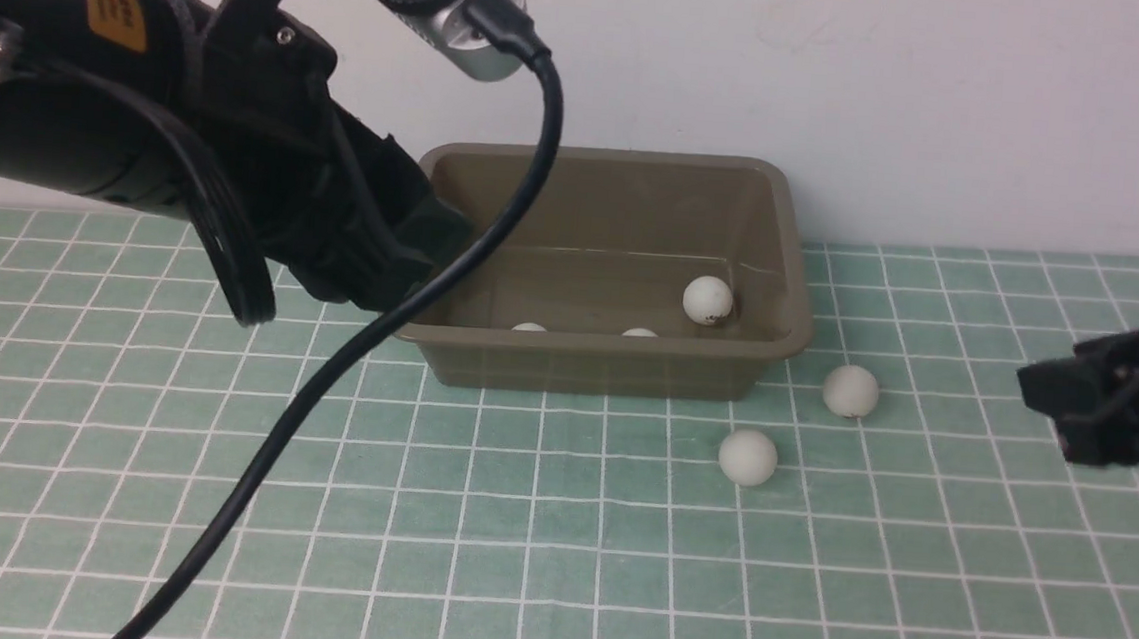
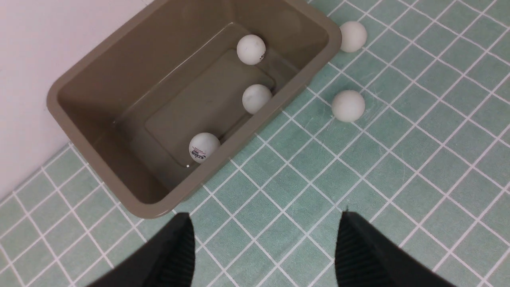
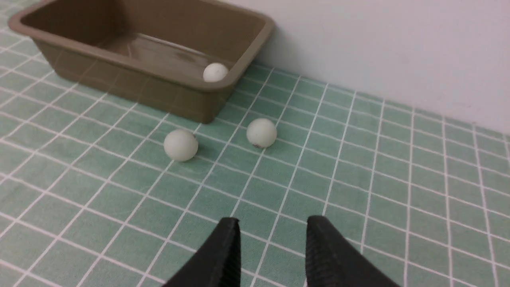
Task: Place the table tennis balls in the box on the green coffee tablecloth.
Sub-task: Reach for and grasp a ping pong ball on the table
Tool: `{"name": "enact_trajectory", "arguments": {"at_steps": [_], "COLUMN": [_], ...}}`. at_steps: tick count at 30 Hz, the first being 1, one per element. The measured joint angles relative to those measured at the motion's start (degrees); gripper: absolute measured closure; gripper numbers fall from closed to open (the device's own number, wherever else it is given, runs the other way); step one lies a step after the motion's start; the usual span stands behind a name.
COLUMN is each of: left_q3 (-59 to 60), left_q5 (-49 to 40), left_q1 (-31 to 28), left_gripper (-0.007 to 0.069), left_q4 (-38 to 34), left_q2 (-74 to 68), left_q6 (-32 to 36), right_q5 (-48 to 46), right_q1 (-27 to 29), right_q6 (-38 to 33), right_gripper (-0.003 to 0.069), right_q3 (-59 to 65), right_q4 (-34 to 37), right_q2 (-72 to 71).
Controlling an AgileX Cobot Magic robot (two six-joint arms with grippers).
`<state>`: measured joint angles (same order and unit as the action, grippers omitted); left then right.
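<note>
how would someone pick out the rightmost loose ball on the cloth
Start at the olive-brown box by the wall on the green checked cloth. Two white balls lie loose off its right front corner. Yours is the right-hand ball, nearer the wall; the other ball sits closer to the robot.

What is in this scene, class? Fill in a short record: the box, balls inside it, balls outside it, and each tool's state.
Box: olive-brown tub, on the green checked cloth
Balls inside: three
Balls outside: two, on the cloth near the box's front right corner
Left tool: open, empty
Right tool: open, empty
</note>
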<state>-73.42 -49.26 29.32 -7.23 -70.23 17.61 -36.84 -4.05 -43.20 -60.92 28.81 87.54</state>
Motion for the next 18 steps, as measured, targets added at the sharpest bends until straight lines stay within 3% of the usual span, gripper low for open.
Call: {"name": "enact_trajectory", "arguments": {"at_steps": [8,18], "left_q3": [0.0,0.0], "left_q5": [-0.22,-0.29], "left_q1": [0.0,0.0], "left_gripper": [0.0198,0.0198], "left_q4": [0.0,-0.01], "left_q2": [0.0,0.0], "left_q6": [-0.01,-1.31], "right_q5": [-3.47,-3.47], "right_q1": [-0.88,-2.45], "right_q6": [-2.36,-3.99], "right_gripper": [0.0228,0.0227], "right_q3": [-17.21,-20.37], "right_q4": [2.17,2.73], "right_q2": [22.33,25.43]}}
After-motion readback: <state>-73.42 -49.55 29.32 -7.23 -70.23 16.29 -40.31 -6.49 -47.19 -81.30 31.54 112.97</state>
